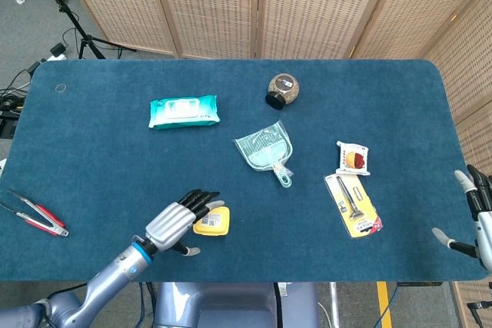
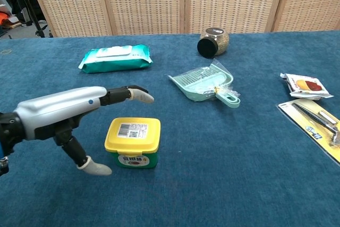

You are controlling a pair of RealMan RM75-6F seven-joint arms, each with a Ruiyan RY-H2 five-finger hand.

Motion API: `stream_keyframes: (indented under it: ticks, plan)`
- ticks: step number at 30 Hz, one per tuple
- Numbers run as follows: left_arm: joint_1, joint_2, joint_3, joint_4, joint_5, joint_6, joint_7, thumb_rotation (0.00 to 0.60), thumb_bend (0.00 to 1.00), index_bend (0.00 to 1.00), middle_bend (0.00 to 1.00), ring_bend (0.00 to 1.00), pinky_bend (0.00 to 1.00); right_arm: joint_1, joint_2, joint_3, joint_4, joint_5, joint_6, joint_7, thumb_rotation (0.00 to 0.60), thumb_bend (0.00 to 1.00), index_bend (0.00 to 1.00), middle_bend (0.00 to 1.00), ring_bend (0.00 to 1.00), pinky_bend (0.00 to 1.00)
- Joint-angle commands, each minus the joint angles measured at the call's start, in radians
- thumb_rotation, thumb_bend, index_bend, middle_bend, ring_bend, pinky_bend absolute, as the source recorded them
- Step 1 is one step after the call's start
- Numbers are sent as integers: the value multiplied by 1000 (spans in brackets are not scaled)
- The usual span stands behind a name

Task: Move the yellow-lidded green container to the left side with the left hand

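The green container with a yellow lid (image 1: pixel 213 221) (image 2: pixel 133 142) stands near the table's front edge, left of centre. My left hand (image 1: pixel 176 222) (image 2: pixel 66 117) is right beside its left side, fingers stretched over the lid's far edge and thumb low at the near side, holding nothing. I cannot tell whether the fingers touch it. My right hand (image 1: pixel 475 217) is at the table's right front corner, fingers apart and empty; the chest view does not show it.
A wet-wipes pack (image 1: pixel 184 111) lies at the back left, and red tongs (image 1: pixel 34 213) at the far left front. A jar (image 1: pixel 283 90), dustpan (image 1: pixel 267 150), snack packet (image 1: pixel 354 158) and carded tool (image 1: pixel 353 205) lie to the right.
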Motion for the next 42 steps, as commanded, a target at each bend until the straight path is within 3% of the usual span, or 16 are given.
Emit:
stream_keyframes:
  ticks: [1,3,5,7,9,13,23,27,31,35,42]
  plan:
    - [-37,-53,-27,27,-72,-46,40,600,38,0,0,0,0,0,0,0,2,0,1,4,600,0,0,0,0,0]
    - [-49,-73,-36,38,-102,-56,51,600,57,4,18,5,31,1,-1,0,4,-1,-1,5,600,0,0,0,0,0]
    - [-55,-92,-46,51,-129,-52,63,600,98,74,131,73,128,2,-2,-1,6,-1,-3,4,600,0,0,0,0,0]
    - [-55,-116,-58,73,-159,-28,86,600,150,242,317,221,267,3,-3,0,7,1,-5,4,600,0,0,0,0,0]
    - [-52,-134,-63,91,-170,-1,104,600,188,371,423,327,349,4,-4,1,8,3,-7,4,600,0,0,0,0,0]
    - [-47,-160,-65,114,-182,38,119,600,242,532,538,435,435,6,-6,2,10,9,-13,4,600,0,0,0,0,0]
    - [-56,-110,-59,92,-156,47,68,600,252,557,554,447,443,8,-9,3,12,16,-20,0,600,0,0,0,0,0]
    - [-48,34,-37,47,-73,54,22,600,236,557,554,447,443,9,-10,3,13,18,-23,-2,600,0,0,0,0,0]
    - [-33,205,9,52,43,67,-121,600,240,557,554,447,443,10,-12,4,12,21,-25,-8,600,0,0,0,0,0]
    - [4,312,68,161,169,163,-312,600,242,557,554,447,443,13,-17,6,10,31,-34,-21,600,0,0,0,0,0]
    - [43,317,133,386,226,243,-539,600,236,557,553,446,443,15,-27,3,3,30,-37,-54,600,0,0,0,0,0]
